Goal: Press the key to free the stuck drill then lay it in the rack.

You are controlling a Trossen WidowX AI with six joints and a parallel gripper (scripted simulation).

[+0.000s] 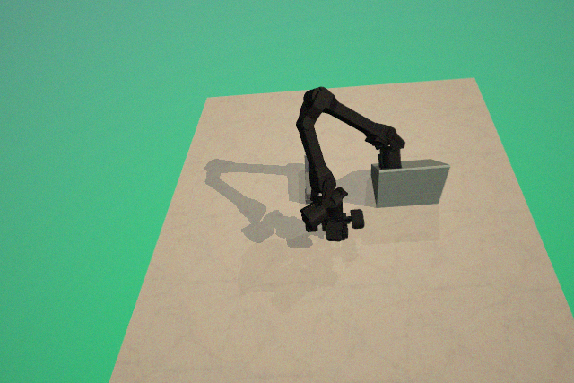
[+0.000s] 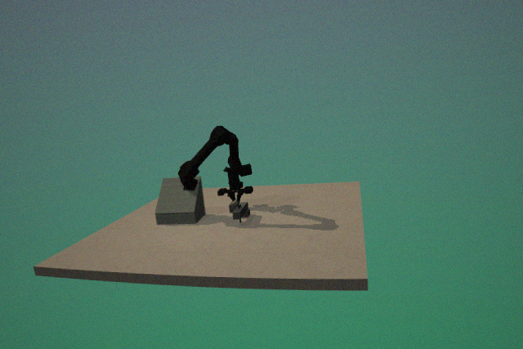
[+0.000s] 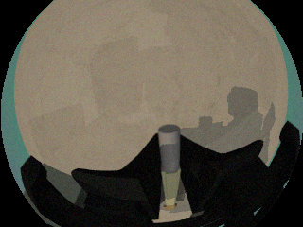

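— Looking through the wrist camera first: what does the gripper [image 3: 169, 199] have?

— Its dark fingers stand nearly together, clamped on the drill [image 3: 169, 165], a slim grey-and-yellowish cylinder pointing away from the camera over the tan table [image 3: 127, 38].

— And where does that put the drill on the surface?

— From the exterior view, the gripper [image 2: 234, 197] hangs over the middle of the table [image 2: 295, 252], toward its far edge, the drill [image 2: 237, 200] tilted in its grip above a small grey block [image 2: 240, 211] standing on the surface. I cannot tell whether the drill's tip touches the block.

— Is that block the rack or the fixture?

— Too small to tell, and I cannot make out the key.

— Farther back?

— A larger grey box [image 2: 179, 201] sits near the far left corner in the exterior view, carrying the arm [image 2: 211, 146]'s base. From the top camera the arm [image 1: 315, 137] arches up from that box [image 1: 410, 184] and comes down beside it.
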